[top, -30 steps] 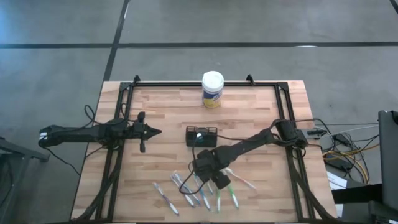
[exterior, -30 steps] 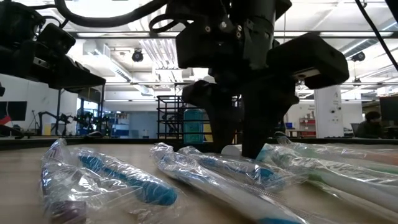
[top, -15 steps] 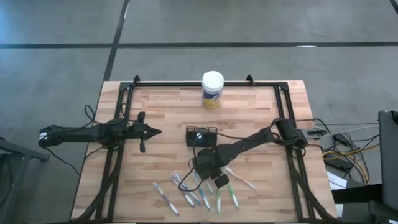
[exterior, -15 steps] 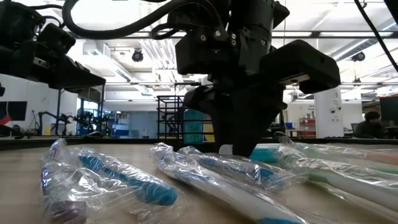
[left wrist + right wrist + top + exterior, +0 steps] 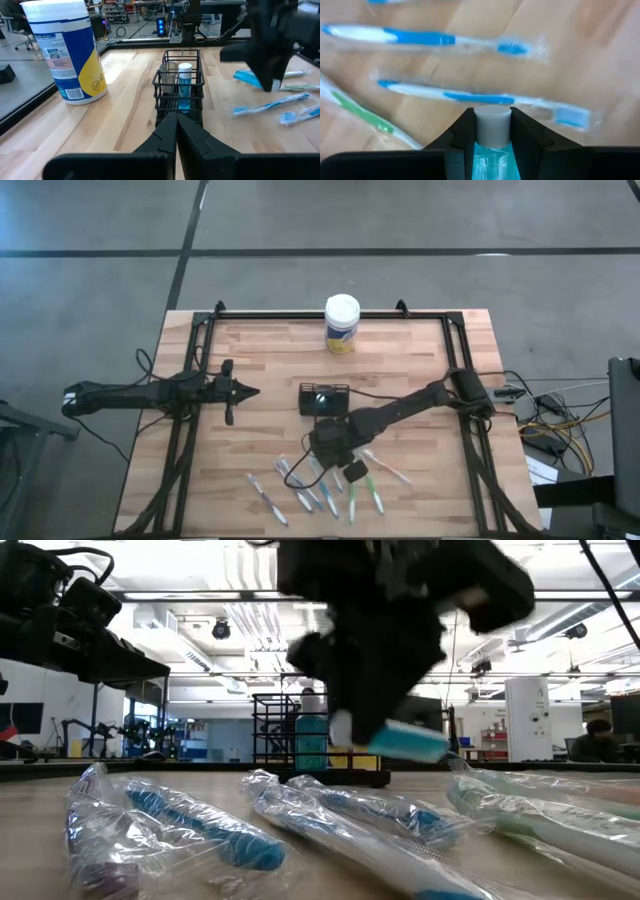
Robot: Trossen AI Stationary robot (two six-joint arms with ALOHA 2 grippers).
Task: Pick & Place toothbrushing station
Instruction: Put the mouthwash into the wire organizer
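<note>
Toothbrushing station, a small black wire-mesh rectangular caddy, sitting near the middle of the pale butcher-block wooden table, already holding one tiny white-capped tube of clear blue gel upright in its grid. Judging the job as partly done: one tube stowed, a second in hand, every brush yet to go.

Right gripper hovering just in front of the caddy, above the scatter, pinching the second white-capped blue tube snugly between both dark fingers, jaws narrowed to the tube's width; looking in the low view like a glossy teal cylinder lifted clear of the wood.

Thin blue, green and white plastic toothbrushes lying loose on the near part of the table, each sealed in crinkly clear film, slippery-looking and likely awkward to pinch.

Left gripper waiting at the table's left side, well apart from the caddy, slim black fingers pressed together on nothing.

Tall white-lidded canister with a yellow label standing at the far edge, smooth and round.
</note>
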